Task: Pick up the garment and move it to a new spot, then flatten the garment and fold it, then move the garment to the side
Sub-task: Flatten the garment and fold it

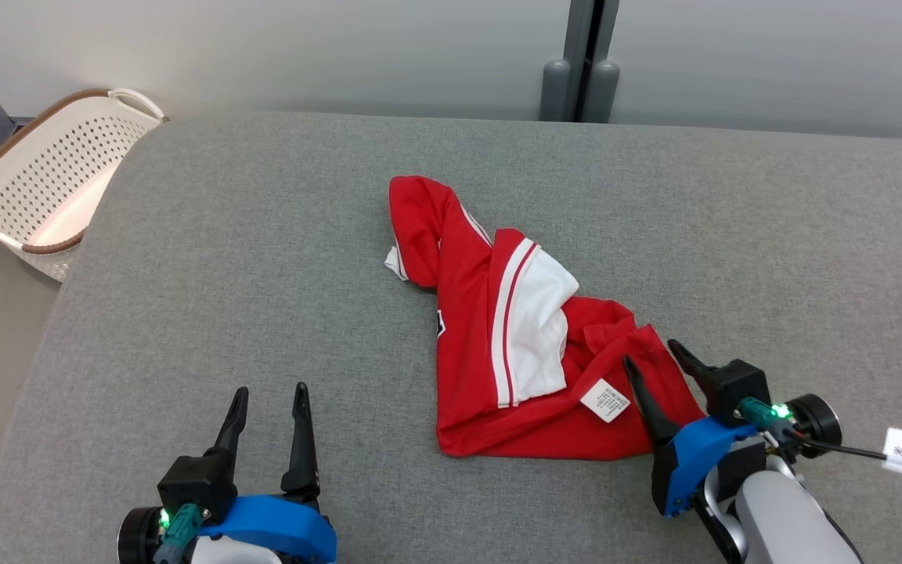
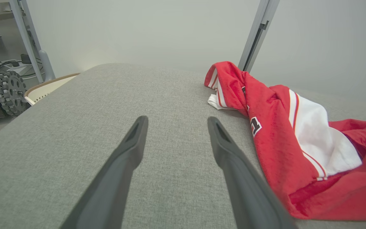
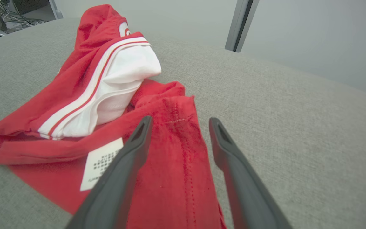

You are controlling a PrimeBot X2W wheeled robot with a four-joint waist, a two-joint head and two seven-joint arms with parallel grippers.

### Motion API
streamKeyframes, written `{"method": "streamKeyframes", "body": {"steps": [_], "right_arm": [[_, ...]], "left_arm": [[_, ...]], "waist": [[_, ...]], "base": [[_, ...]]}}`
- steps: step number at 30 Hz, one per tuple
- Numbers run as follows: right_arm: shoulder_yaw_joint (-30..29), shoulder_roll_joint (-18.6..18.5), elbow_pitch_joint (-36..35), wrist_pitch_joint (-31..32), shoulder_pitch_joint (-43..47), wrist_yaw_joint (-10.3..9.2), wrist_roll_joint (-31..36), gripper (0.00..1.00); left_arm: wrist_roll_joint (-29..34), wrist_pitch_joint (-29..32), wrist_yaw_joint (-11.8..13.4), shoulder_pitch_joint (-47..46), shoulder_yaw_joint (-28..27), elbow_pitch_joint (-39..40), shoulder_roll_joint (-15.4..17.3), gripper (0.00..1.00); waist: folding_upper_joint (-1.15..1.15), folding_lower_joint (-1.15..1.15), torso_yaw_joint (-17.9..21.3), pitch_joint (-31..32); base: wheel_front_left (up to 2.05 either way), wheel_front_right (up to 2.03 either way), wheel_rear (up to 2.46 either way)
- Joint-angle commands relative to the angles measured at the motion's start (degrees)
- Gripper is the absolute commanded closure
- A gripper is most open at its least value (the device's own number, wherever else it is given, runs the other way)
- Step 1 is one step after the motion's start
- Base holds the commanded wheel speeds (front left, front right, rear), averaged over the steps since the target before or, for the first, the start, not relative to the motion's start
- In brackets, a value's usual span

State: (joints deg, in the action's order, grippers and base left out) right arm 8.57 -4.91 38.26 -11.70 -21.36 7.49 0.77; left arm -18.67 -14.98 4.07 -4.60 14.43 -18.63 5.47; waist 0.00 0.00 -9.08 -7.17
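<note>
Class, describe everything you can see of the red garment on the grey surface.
The red garment is a soft, jersey-like top with a white panel edged in red-and-white stripes and a white care label. It lies crumpled and partly folded over itself on the grey cloth surface. The right gripper, jaws open, sits over its near right corner.

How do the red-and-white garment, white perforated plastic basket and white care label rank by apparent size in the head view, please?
1. red-and-white garment
2. white perforated plastic basket (farther off; unsure)
3. white care label
</note>
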Motion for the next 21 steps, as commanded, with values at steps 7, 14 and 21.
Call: {"method": "streamKeyframes", "body": {"steps": [7, 14, 21], "right_arm": [[2.5, 0.6, 2.0, -2.2, -1.3, 0.01, -1.5, 1.0], [3.2, 1.1, -6.0, -3.2, 6.1, 0.01, -3.8, 1.0], [4.4, 0.1, -18.9, 0.2, 18.6, 0.01, -4.1, 1.0]], "left_arm": [[-0.3, -0.3, 0.5, -0.3, -0.2, -0.1, 0.6, 0.0], [-0.3, -0.3, 0.6, 0.5, -0.4, 0.2, 0.7, 0.0], [-0.5, -0.3, 0.9, 1.6, -1.1, 1.1, 1.0, 0.0]], "waist": [[0.0, 0.0, 1.7, 0.1], [0.0, 0.0, 5.1, 0.8], [0.0, 0.0, 9.2, 1.3]], "base": [[0.0, 0.0, 0.0], [0.0, 0.0, 0.0], [0.0, 0.0, 0.0]]}}
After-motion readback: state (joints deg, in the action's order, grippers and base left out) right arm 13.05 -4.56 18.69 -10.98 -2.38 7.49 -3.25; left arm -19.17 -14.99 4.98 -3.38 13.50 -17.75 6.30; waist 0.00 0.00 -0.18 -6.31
